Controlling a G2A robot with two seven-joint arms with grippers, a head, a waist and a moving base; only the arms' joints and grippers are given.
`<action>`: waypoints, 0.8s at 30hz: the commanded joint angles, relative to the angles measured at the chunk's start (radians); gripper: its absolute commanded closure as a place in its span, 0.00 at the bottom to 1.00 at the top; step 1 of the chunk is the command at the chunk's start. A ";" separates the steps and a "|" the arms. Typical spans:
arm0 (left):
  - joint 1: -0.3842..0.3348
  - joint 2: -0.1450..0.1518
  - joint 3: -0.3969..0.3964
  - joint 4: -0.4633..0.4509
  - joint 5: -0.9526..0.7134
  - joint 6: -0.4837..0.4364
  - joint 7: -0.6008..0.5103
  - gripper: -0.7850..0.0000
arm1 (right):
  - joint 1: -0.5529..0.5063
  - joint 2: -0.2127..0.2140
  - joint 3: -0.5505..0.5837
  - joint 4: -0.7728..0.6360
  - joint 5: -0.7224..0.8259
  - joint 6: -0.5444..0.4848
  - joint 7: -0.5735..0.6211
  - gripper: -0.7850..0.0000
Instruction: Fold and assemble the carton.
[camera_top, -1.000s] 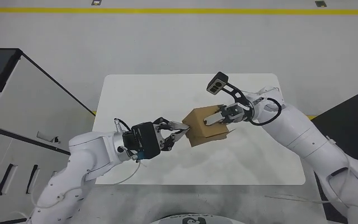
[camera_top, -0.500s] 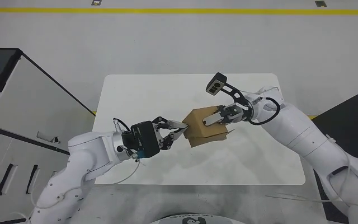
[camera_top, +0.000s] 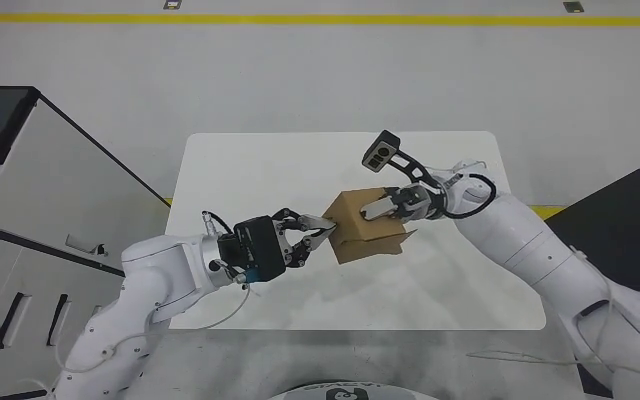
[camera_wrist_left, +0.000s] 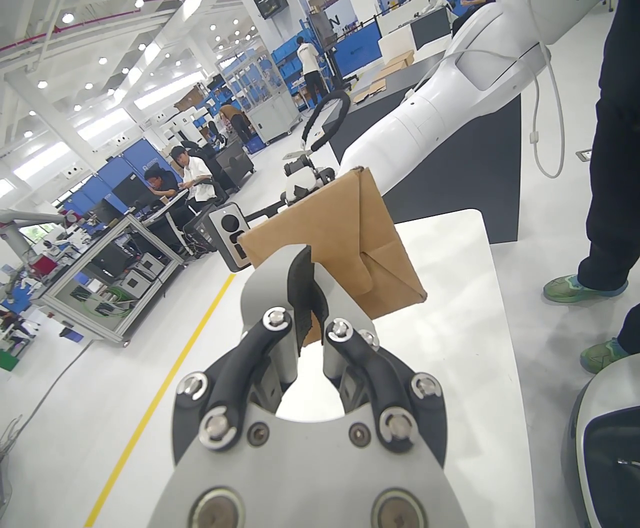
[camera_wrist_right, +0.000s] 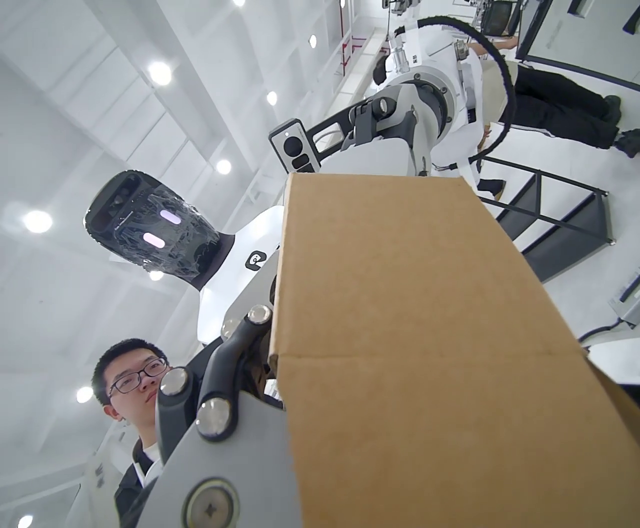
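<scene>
Two claws (camera_top: 327, 231) (camera_top: 373, 212) on one carton (camera_top: 362, 238)

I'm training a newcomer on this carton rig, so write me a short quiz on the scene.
1. True or false: the carton lies untouched on the table.
2. The left gripper is: A) open over the table; B) shut at the carton's side; C) holding tape.
3. How many grippers hold the carton?
Key: 1 false; 2 B; 3 one.
</scene>
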 joint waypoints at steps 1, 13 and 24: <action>0.001 0.000 0.000 0.000 -0.001 0.004 0.000 1.00 | 0.005 -0.005 -0.003 0.005 -0.004 0.001 0.000 1.00; -0.012 -0.002 0.030 0.001 -0.007 -0.004 -0.001 1.00 | 0.031 -0.023 -0.035 0.032 -0.041 -0.015 0.000 1.00; -0.032 -0.004 0.060 0.007 -0.006 -0.012 0.003 1.00 | 0.037 -0.021 -0.046 0.032 -0.035 -0.039 0.000 1.00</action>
